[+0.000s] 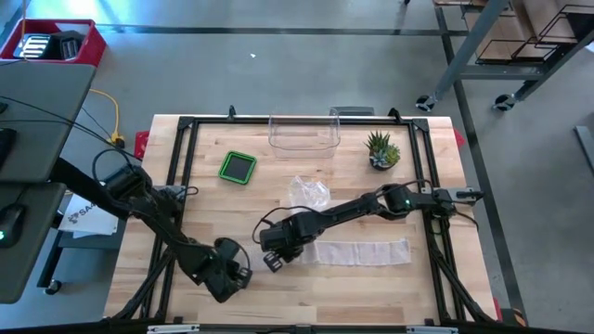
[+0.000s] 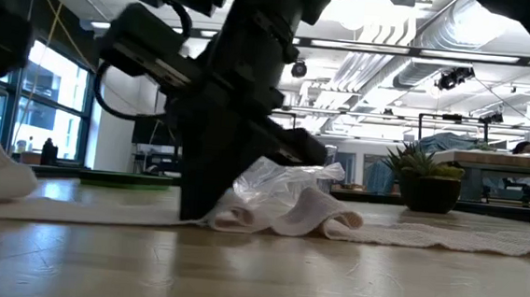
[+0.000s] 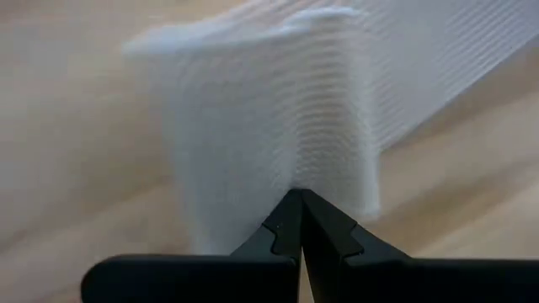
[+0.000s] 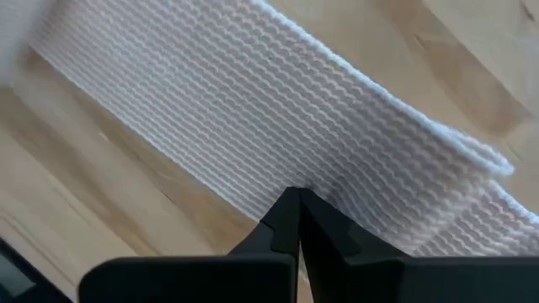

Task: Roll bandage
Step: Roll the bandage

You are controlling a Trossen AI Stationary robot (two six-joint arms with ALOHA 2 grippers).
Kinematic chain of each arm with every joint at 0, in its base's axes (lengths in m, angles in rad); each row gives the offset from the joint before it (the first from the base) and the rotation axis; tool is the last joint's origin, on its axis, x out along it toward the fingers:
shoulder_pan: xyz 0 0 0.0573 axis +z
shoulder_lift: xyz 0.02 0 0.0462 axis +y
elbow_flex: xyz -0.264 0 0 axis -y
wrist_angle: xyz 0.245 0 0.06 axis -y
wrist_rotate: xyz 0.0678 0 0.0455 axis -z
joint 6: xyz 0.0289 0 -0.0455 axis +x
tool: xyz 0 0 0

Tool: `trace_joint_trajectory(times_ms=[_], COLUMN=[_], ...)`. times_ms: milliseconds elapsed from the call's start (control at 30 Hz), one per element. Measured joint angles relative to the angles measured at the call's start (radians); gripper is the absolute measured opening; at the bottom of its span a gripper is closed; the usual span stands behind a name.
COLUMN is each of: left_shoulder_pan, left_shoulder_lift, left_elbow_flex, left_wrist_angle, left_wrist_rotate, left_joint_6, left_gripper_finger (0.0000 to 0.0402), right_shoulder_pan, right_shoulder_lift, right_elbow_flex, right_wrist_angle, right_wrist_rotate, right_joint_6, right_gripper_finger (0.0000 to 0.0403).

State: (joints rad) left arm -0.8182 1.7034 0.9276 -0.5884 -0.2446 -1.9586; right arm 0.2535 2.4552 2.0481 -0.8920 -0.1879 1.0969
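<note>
Room and surface: a grey concrete floor (image 1: 306, 74) surrounds a light wooden tabletop (image 1: 306, 297) edged by a black frame (image 1: 186, 125); the low view looks past it into an open hall with ceiling ducts and tall windows. A red bin (image 1: 58, 42) stands on the floor well beyond the tabletop's far left corner. Partly readable dark lettering — beginning "SA" — shows on a white sheet (image 1: 83, 215) beside the tabletop's left edge.

Objects, placed relative to the bandage (image 1: 360, 251), a white ribbed strip lying flat right of the tabletop's centre: a clear container (image 1: 304, 135) far behind it at the back edge; crumpled clear plastic (image 1: 308, 193) just behind its middle; a potted plant (image 1: 381, 150) behind its right part; a green-rimmed square pad (image 1: 238, 167) behind and to the left.

Right pincer (image 1: 275, 259) — clenched on the bandage partway along, tips down on the strip. Left pincer (image 1: 238, 275) — just left of it, clenched on an upstanding fold of bandage (image 3: 278, 118).
</note>
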Motion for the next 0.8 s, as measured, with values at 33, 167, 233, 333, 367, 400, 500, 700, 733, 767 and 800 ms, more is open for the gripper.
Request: trace_joint_trajectory(times_ms=[33, 167, 233, 333, 367, 400, 500, 700, 733, 767, 800], left_shoulder_pan=[-0.010, -0.040, -0.054, -0.063, -0.063, -0.062, -0.064, -0.075, -0.070, -0.063, -0.060], left_shoulder_lift=[-0.006, -0.028, -0.033, -0.039, -0.040, -0.040, -0.041, -0.107, -0.119, -0.129, -0.139], left_elbow_flex=[0.000, 0.000, 0.000, -0.002, -0.002, -0.001, -0.001, -0.002, -0.002, -0.002, -0.002], left_wrist_angle=[-0.033, -0.133, -0.175, -0.188, -0.165, -0.143, -0.155, -0.153, -0.131, -0.103, -0.073], left_wrist_rotate=[0.005, 0.035, 0.041, 0.036, 0.028, 0.025, 0.026, -0.033, -0.052, -0.067, -0.081], left_joint_6=[-0.001, -0.004, -0.023, -0.076, -0.079, -0.078, -0.065, -0.077, -0.073, -0.073, -0.063], left_gripper_finger=[0.0000, 0.0000, 0.0000, 0.0000, 0.0000, 0.0000, 0.0000, 0.0000, 0.0000, 0.0000, 0.0000], right_shoulder_pan=[0.001, 0.001, 0.001, 0.001, 0.001, 0.001, 0.001, -0.002, -0.004, -0.006, -0.009], right_shoulder_lift=[-0.001, -0.001, -0.001, -0.001, -0.001, -0.001, -0.001, 0.001, 0.001, 0.001, 0.001], right_elbow_flex=[0.001, 0.001, 0.001, 0.000, 0.000, 0.000, -0.001, -0.001, -0.001, -0.002, -0.002], right_wrist_angle=[-0.016, -0.031, -0.020, 0.010, 0.020, 0.023, 0.027, 0.036, 0.041, 0.045, 0.049], right_wrist_rotate=[0.000, -0.003, -0.002, -0.005, -0.006, -0.006, -0.008, -0.022, -0.022, -0.023, -0.023], right_joint_6=[-0.005, -0.013, 0.004, 0.013, 0.013, 0.015, 0.028, 0.021, 0.021, 0.021, 0.021], right_gripper_finger=[0.0000, 0.0000, 0.0000, 0.0000, 0.0000, 0.0000, 0.0000, 0.0000, 0.0000, 0.0000, 0.0000])
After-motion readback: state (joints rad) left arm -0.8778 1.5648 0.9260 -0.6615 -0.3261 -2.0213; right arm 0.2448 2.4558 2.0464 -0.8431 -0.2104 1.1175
